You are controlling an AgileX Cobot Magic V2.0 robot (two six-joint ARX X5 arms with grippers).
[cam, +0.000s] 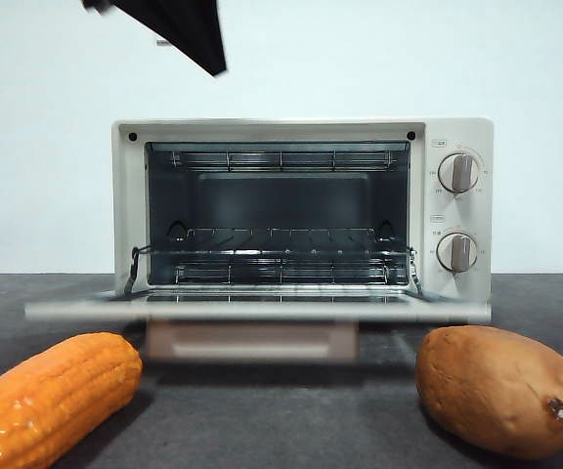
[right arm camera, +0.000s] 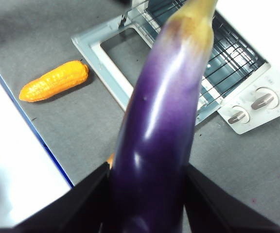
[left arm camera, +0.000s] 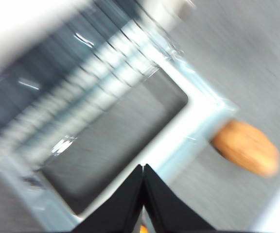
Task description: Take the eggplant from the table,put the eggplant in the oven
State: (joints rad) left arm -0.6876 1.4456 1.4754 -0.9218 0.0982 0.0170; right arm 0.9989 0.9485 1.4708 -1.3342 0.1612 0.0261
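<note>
My right gripper [right arm camera: 147,189] is shut on the eggplant [right arm camera: 164,121], glossy dark purple, its yellowish-green stem tip pointing away from the camera. It hangs high over the grey table [right arm camera: 81,126], above and in front of the oven [right arm camera: 247,97]. The eggplant does not show in the front view. There the cream-white oven [cam: 301,215] stands with its door [cam: 262,311] folded down and the wire rack [cam: 281,254] bare. My left gripper [left arm camera: 143,170] is shut on nothing above the open door [left arm camera: 130,131]; its view is blurred.
An orange corn cob [cam: 52,396] lies at the front left of the oven, also the corn cob [right arm camera: 55,81] in the right wrist view. A brown sweet potato [cam: 501,391] lies at the front right. A black arm tip [cam: 179,29] shows at the top.
</note>
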